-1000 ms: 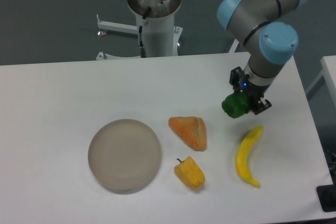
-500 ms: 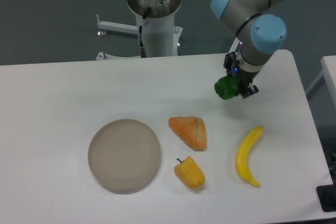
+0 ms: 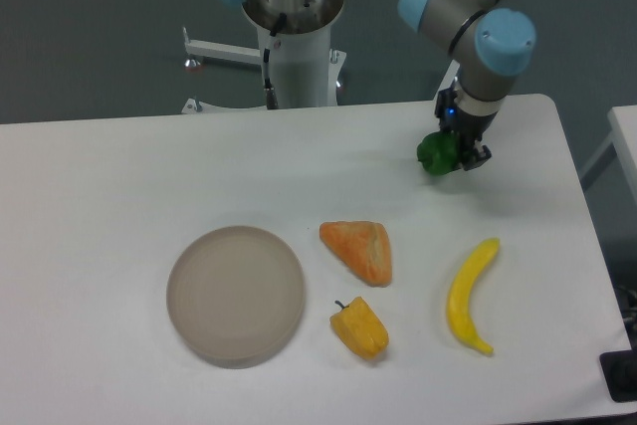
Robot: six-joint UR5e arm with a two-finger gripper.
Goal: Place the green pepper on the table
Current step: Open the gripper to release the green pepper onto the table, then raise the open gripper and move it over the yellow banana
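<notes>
Upper right of frame: claw (image 3: 450,154) clamped on green pepper (image 3: 436,153), which sits betw. its fingers, bulging out to the left, low over the white table (image 3: 119,186) near the far edge. Banana (image 3: 469,295) lies well below.

Two peppers (image 3: 438,153) (image 3: 361,328), one banana (image 3: 469,296), one plate (image 3: 236,293)

Even, diffuse light is falling from above, keeping the white counter (image 3: 119,196) bright without glaring. Soft, faint shadows are hugging the objects. The picture is looking slightly soft and grainy overall, and the dark floor at the frame's top is staying dim.
</notes>
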